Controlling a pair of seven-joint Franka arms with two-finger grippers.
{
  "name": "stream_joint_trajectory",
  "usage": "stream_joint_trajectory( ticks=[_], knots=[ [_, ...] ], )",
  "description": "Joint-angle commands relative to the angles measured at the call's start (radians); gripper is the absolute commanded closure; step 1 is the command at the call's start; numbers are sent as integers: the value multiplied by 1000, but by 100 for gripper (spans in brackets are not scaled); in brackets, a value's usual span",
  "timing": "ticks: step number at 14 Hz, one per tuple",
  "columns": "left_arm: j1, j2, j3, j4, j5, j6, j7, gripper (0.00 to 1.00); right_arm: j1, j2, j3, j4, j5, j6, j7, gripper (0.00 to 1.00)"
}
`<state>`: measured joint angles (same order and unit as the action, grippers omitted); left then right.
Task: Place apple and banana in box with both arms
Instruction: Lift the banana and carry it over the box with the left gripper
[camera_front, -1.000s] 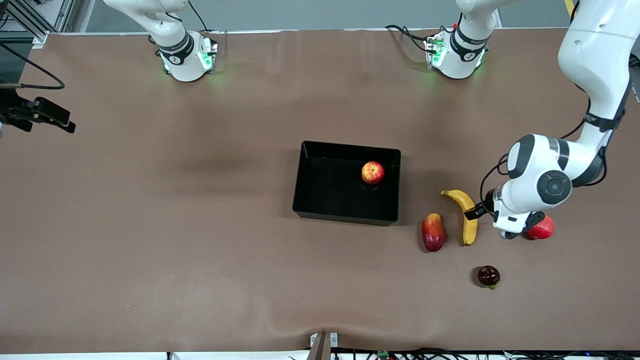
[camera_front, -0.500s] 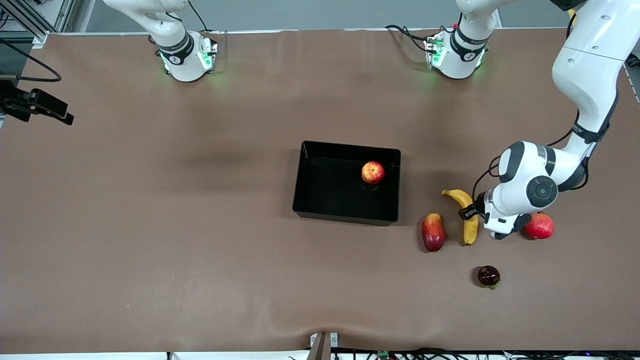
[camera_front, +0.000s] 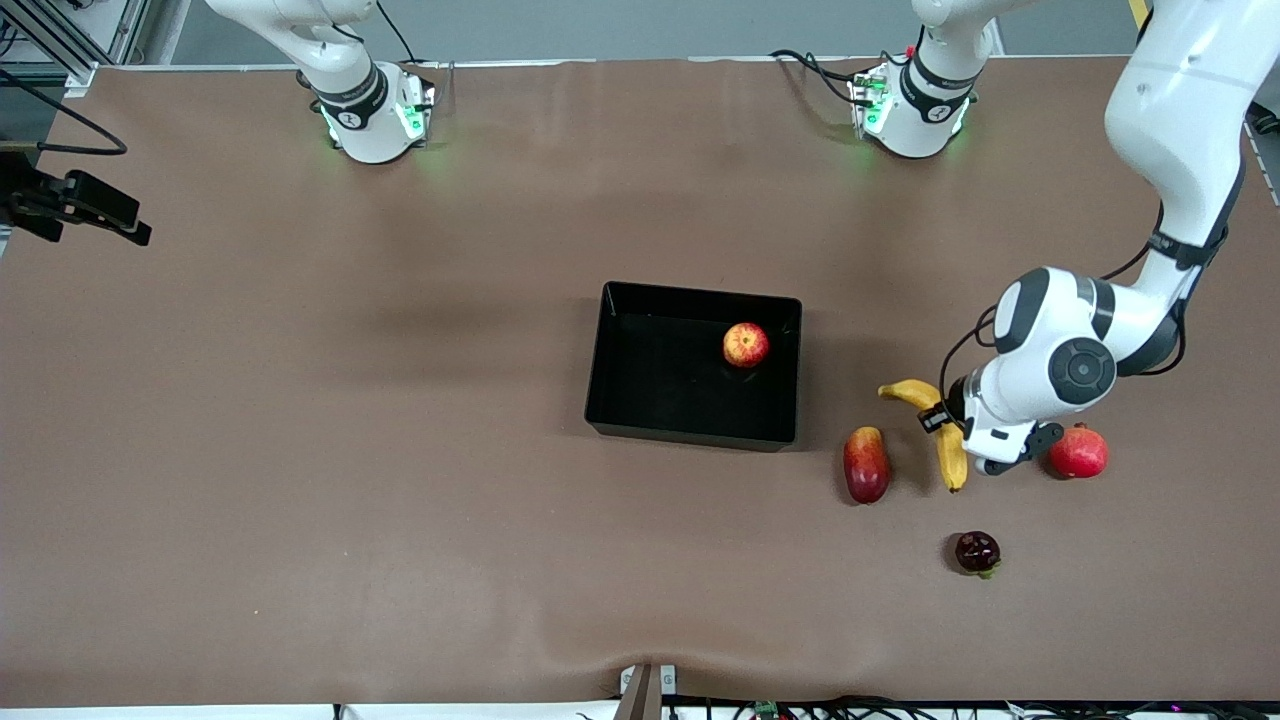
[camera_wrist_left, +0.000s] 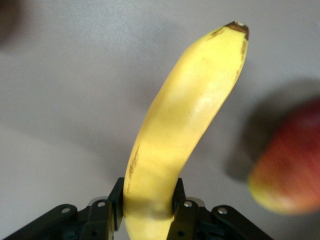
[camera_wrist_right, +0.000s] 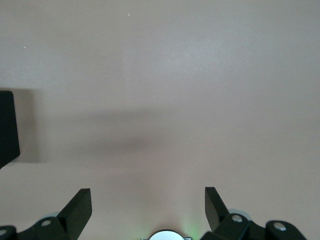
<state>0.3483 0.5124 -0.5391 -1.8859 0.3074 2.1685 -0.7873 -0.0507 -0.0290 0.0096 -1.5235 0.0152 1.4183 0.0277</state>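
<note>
Holding the apple (camera_front: 746, 345) at its upper-right corner, the box (camera_front: 640, 400) sits mid-frame. The left gripper (camera_front: 943, 425) pinches the banana (camera_front: 948, 452) right of it. The right gripper (camera_wrist_right: 147, 210) waits, fingers spread, at the frame's left edge.

Brown table (camera_front: 400, 480); box (camera_front: 640, 415), mango (camera_front: 866, 464), pomegranate (camera_front: 1079, 452), dark fruit (camera_front: 976, 552)

Only a narrow strip of worktop is open between the box (camera_front: 660, 395) and the mango (camera_front: 866, 464), which sits just beside the banana (camera_front: 950, 455), pomegranate (camera_front: 1078, 452) crowding the left claw (camera_front: 945, 420).
</note>
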Motion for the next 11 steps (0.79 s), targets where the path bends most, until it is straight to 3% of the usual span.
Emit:
stream_joint_trajectory(
  ticks=[1,4,11],
  knots=[
    [5,-162,-111,-16,2,-140,-24,100,5,-2,-16,19,21,-38,-11,0],
    [-18,-147,-234,132,-42,-225,-122,100,14,6,-11,25,28,-33,-11,0],
    [-331,62,-231,270,-19,-173,-513,100,12,9,-13,28,29,-29,-11,0]
  ],
)
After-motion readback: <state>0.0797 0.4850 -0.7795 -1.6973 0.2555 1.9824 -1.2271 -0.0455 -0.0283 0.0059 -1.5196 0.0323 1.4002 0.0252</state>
